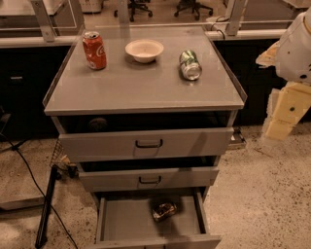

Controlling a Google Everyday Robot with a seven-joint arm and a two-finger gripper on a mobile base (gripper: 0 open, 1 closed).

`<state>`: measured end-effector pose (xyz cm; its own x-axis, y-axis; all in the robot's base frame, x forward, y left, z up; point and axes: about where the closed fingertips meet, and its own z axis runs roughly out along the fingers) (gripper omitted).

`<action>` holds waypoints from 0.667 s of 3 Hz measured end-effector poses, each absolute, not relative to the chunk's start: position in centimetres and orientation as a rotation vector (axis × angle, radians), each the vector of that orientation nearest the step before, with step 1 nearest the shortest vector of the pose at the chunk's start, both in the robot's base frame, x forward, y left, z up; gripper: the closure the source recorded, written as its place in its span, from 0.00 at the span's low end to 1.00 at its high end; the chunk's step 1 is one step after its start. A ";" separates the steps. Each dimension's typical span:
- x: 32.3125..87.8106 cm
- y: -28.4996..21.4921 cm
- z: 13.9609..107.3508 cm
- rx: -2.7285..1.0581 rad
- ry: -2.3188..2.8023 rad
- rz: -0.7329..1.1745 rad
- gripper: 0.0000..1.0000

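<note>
My gripper [283, 113] hangs at the right edge of the view, beside the right side of a grey drawer cabinet [146, 90] and apart from it, touching nothing. On the cabinet top stand a red soda can [94, 49] at the back left and a white bowl [144, 50] at the back middle. A green can [190, 64] lies on its side at the back right and is the item nearest the gripper. The bottom drawer [150, 221] is pulled out, with a dark crumpled snack bag [164, 210] inside.
The top drawer [146, 142] and middle drawer [148, 179] are each slightly ajar. A dark round object [97, 123] shows in the top drawer's gap. Black cables [29, 175] and a dark bar [46, 209] lie on the floor at left. Office chairs [194, 6] stand behind.
</note>
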<state>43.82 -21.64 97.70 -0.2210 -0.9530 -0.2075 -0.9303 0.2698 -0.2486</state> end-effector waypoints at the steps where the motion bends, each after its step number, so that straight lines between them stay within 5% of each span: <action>1: 43.8 -21.6 97.7 -1.723 2.230 -0.101 0.00; 2: 43.6 -21.3 96.5 -1.713 2.227 -0.073 0.00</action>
<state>43.59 -21.29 96.52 -0.2227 -0.9481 -0.2269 -0.9312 0.2758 -0.2385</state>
